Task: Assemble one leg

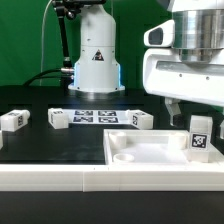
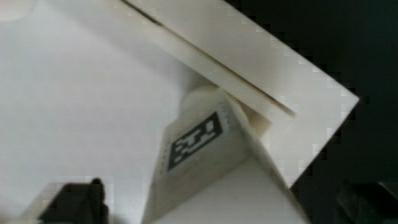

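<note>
The leg [image 1: 200,135] is seen standing upright on the white panel [image 1: 150,152] near the worktop's front right corner. The gripper [image 1: 186,112] hangs above it; it is open and holds nothing.

Five legs [image 1: 200,137] are being shown, with one white panel [image 1: 150,152], one marker board [image 1: 95,117] and one gripper [image 1: 176,112] also being counted.

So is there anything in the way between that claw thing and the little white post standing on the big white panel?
Nothing visible. The leg stands upright on the white panel, at the exterior view's right. The gripper hangs just above and beside it with open space between. The other small tagged parts lie farther back on the table.
</note>
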Robot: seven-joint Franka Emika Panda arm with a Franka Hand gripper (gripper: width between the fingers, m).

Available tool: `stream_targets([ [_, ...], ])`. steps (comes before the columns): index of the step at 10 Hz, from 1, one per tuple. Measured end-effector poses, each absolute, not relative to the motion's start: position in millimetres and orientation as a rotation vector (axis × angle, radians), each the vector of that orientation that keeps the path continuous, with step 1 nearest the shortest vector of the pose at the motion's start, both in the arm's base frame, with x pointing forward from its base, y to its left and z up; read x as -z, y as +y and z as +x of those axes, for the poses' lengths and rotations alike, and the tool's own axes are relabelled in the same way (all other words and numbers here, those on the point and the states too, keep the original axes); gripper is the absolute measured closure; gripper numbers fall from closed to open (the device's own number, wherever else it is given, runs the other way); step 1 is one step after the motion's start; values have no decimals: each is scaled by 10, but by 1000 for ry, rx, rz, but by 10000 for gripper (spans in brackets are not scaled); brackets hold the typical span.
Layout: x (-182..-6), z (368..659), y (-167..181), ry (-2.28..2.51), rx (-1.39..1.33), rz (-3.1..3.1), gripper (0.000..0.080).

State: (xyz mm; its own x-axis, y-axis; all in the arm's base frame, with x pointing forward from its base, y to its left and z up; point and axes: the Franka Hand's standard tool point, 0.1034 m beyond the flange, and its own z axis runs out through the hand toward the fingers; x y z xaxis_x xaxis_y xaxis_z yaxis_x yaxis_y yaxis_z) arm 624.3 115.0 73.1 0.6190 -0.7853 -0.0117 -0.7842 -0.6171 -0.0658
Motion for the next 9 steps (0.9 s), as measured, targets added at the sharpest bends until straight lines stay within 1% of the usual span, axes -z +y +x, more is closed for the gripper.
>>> stream_targets([
  [7, -733, 6250, 1175, 771, 55, -2981, 150],
  [8, -733, 6252, 1164, 667, 59, -3008, 247],
  [9, -733, 6252, 1163, 662, 59, -3009, 247],
])
